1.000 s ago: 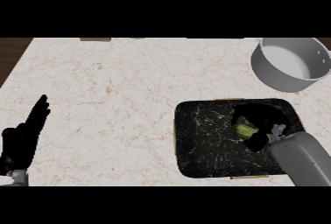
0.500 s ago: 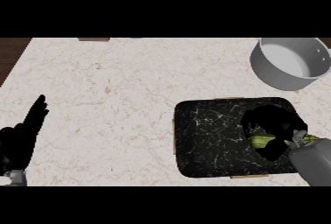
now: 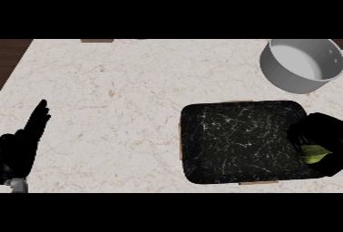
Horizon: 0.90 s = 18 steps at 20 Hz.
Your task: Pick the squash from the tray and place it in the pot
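Curling round the yellow-green squash (image 3: 313, 154), the robot's right hand (image 3: 324, 130) hangs over the right edge of the black, white-veined tray (image 3: 234, 145). Only a sliver of the squash shows between the dark fingers, and whether it touches the tray cannot be told. The tray lies by the near edge of the pale marbled counter (image 3: 120, 90), toward its right side. The grey pot (image 3: 303, 63) stands just beyond the tray in the counter's far right corner, its mouth tilted toward the tray and nothing visible inside. At the counter's near left corner the left hand (image 3: 23, 147) rests open, fingers straight and pointing away from the robot.
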Tool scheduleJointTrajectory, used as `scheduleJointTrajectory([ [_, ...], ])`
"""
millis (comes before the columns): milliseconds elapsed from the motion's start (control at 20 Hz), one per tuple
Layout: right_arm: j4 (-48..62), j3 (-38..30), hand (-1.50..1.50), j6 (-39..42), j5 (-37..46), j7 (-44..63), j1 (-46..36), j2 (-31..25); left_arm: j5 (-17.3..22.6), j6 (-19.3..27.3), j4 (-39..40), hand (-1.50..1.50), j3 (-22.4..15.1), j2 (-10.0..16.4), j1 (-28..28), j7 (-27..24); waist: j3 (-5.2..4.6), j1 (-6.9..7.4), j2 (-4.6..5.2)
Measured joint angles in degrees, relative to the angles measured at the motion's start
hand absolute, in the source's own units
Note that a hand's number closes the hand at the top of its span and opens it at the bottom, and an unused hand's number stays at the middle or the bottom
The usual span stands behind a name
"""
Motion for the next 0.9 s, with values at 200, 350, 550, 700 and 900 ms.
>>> scheduleJointTrajectory([
  [200,-3.55,-5.24,1.5,-5.88,-0.47,-1.51,0.99,-0.68,0.75,-0.76,1.6,0.0,1.28,0.62,-0.4,-0.87,-0.02,-0.51,-0.11],
  [350,-6.44,-11.14,1.5,-9.72,-3.14,-1.71,1.45,-0.61,0.44,-0.38,1.14,0.0,1.11,0.15,0.09,-0.52,-0.04,-1.01,-0.3],
  [550,-9.63,-19.23,1.5,-12.55,-7.42,-0.37,0.53,-0.22,-0.21,0.03,0.6,0.0,0.65,-0.3,0.14,-0.15,-0.05,-1.03,-0.33],
  [700,-9.87,-24.5,1.5,-10.85,-12.79,0.36,-0.16,0.21,-0.19,-0.34,1.64,0.0,0.95,-0.2,-0.35,-0.91,-0.07,-0.71,-0.21],
  [900,-7.4,-28.94,1.5,-7.82,-18.3,2.57,-4.12,0.97,-0.77,-0.54,0.9,0.0,0.43,-0.8,0.94,-1.76,-0.07,0.05,-0.08],
])
